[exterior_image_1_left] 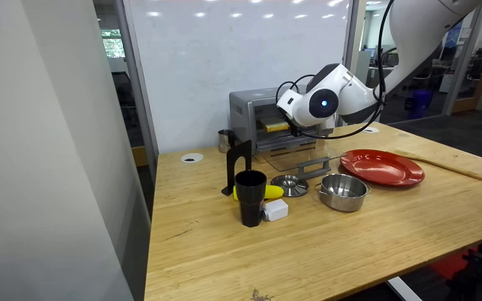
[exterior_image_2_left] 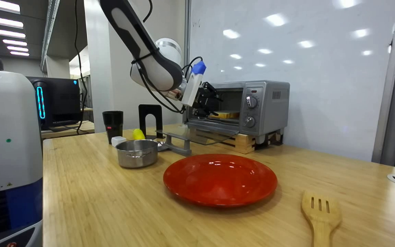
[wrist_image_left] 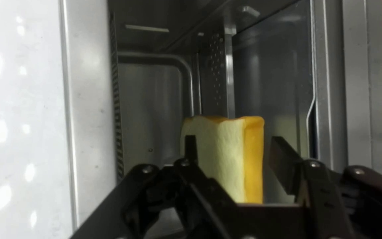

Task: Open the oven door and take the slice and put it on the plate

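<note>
The grey toaster oven (exterior_image_1_left: 241, 115) (exterior_image_2_left: 273, 106) stands at the back of the table. Its glass door (exterior_image_1_left: 285, 156) is folded down, with the grey handle (exterior_image_1_left: 314, 168) (exterior_image_2_left: 178, 145) low in front. The yellow-crusted bread slice (exterior_image_1_left: 274, 124) (exterior_image_2_left: 228, 115) lies inside the oven. My gripper (exterior_image_2_left: 218, 106) is at the oven's opening in an exterior view. In the wrist view my gripper (wrist_image_left: 236, 152) is open, with its fingers to either side of the slice (wrist_image_left: 224, 149) and a gap at the right finger. The red plate (exterior_image_1_left: 379, 165) (exterior_image_2_left: 218, 178) is bare on the table.
A steel pot (exterior_image_1_left: 343, 192) and its lid (exterior_image_1_left: 290, 185) stand before the door handle. A black cup (exterior_image_1_left: 250, 200), white bottle (exterior_image_1_left: 278, 210), yellow object (exterior_image_1_left: 273, 192) and black bookend (exterior_image_1_left: 230, 167) stand nearby. A wooden spatula (exterior_image_1_left: 446, 164) lies by the plate.
</note>
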